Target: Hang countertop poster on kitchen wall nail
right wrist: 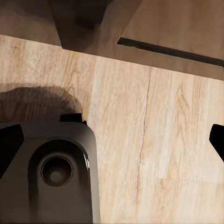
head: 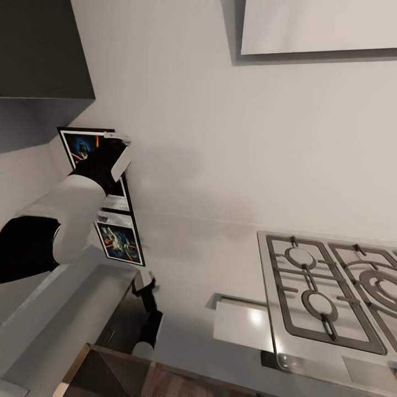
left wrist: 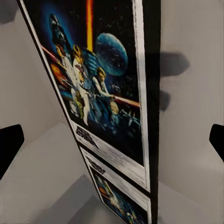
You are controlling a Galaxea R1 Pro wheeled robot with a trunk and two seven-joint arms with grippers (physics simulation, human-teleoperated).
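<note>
The poster point(head: 82, 148) stands upright in the corner of the kitchen countertop point(head: 220, 259), leaning on the pale wall, with its mirror image on the worktop below it. My left gripper point(head: 122, 151) is at the poster's upper right edge. In the left wrist view the poster point(left wrist: 93, 88) fills the space between the wide-apart black fingertips point(left wrist: 10, 144), so the left gripper point(left wrist: 112, 140) is open and straddles the frame's edge. My right gripper point(right wrist: 112, 140) hangs open over the wooden floor with nothing in it. The wall nails are out of view.
A steel gas hob point(head: 331, 292) is set into the worktop at the right. A dark wall cabinet point(head: 44, 49) hangs above the poster's corner, and a white panel point(head: 320, 25) is on the wall at the upper right. The robot's dark base point(right wrist: 51, 177) lies under the right gripper.
</note>
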